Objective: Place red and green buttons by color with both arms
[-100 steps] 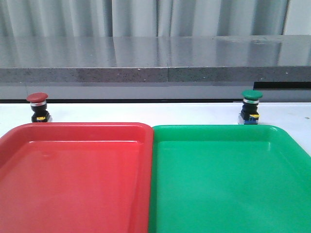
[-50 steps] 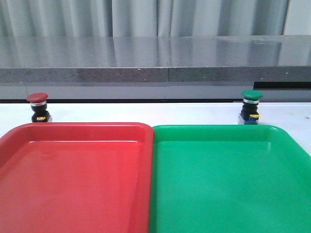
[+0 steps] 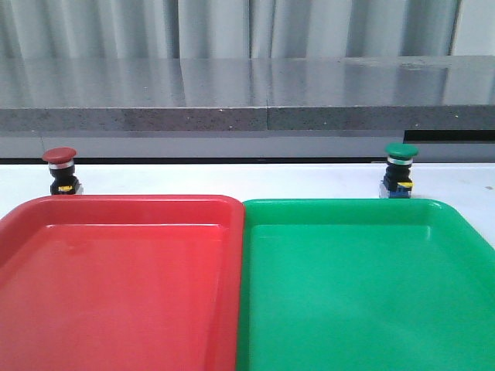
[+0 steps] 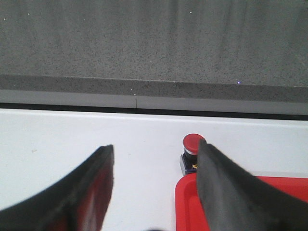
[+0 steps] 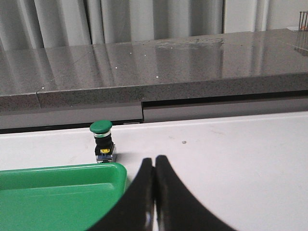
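The red button [image 3: 59, 170] stands upright on the white table behind the red tray's far left corner; it also shows in the left wrist view as the red button [image 4: 193, 150]. The green button [image 3: 400, 170] stands upright behind the green tray's far right part, and in the right wrist view the green button [image 5: 102, 140] is well clear of the fingers. My left gripper [image 4: 155, 149] is open and empty, short of the red button, which sits by one fingertip. My right gripper [image 5: 154, 160] is shut on nothing. Neither arm shows in the front view.
A red tray [image 3: 116, 224] and a green tray [image 3: 348, 224] lie side by side at the front of the table. A grey stone counter [image 3: 247, 100] runs along the back, behind both buttons. White tabletop [image 5: 231, 154] stretches beside the green tray.
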{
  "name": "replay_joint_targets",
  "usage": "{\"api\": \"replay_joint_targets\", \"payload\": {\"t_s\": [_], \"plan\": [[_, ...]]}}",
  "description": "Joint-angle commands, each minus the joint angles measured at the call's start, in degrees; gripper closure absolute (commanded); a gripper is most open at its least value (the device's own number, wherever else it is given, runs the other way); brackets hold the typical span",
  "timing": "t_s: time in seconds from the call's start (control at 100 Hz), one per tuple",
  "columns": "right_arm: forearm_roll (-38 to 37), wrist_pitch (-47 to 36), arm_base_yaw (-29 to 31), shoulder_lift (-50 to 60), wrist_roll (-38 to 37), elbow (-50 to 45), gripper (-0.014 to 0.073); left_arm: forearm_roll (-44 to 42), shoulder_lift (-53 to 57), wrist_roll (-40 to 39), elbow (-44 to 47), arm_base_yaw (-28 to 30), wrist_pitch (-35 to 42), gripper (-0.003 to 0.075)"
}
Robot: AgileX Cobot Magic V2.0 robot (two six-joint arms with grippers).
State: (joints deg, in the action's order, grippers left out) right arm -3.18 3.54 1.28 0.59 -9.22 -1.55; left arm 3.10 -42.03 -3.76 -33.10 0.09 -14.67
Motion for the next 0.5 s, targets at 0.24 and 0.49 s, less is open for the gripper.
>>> {"api": "replay_joint_targets", "payload": {"t_s": [0.24,0.49], "plan": [[-0.63,-4.29,0.26,1.27,-0.02,1.04,0.0657,0.85,-13.85,-0.09,-11.27,-1.78,0.09,0.0282],[-0.63,-4.29,0.26,1.27,-0.02,1.04,0.0657,0.85,-27.77,-0.09,-24.63,-6.7,-9.65,0.0282]]}}
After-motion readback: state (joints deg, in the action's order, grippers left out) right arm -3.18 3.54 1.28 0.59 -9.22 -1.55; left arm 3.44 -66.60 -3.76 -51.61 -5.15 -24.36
